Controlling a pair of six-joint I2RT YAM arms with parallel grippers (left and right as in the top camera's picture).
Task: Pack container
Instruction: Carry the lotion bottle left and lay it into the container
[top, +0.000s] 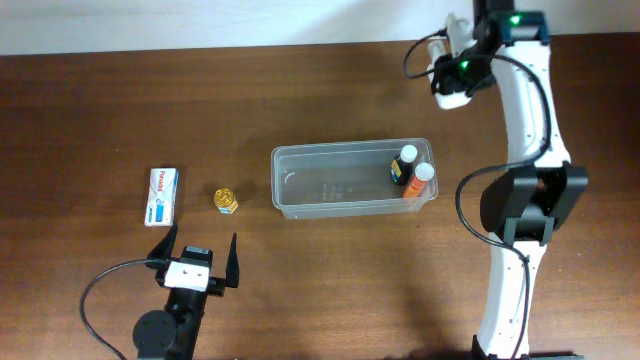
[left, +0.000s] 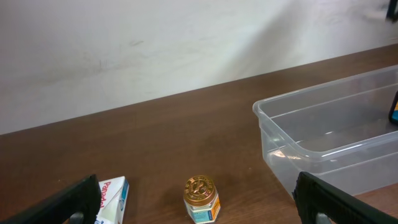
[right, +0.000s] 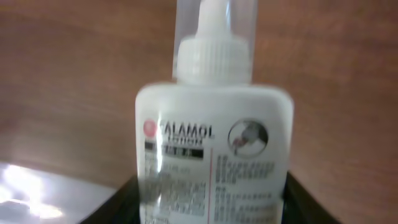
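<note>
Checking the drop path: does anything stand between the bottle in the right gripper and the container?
Nothing visible outside it. The right gripper holds the white bottle beyond the container, off its far right corner. Inside, two bottles fill its right end; the left part is free.

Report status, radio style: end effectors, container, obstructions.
Left end effector open. Right end effector shut on white bottle. Container holds two bottles. Nothing in the way.
</note>
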